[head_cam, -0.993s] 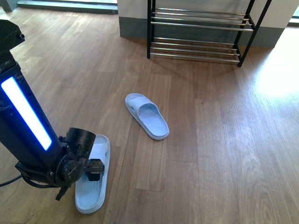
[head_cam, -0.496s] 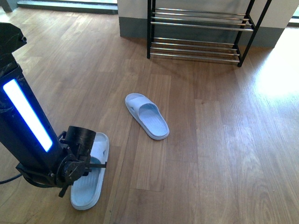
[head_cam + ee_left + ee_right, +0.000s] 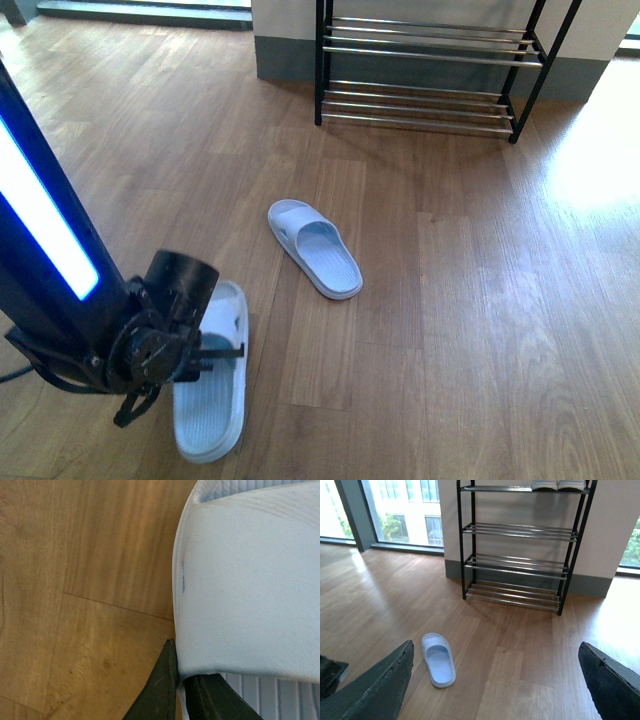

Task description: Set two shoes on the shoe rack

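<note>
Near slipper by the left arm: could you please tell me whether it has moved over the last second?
Yes. The near slipper has shifted slightly to the right, closer to the far slipper, which lies unchanged.

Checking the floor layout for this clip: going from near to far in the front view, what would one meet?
Near slipper → far slipper → shoe rack.
</note>
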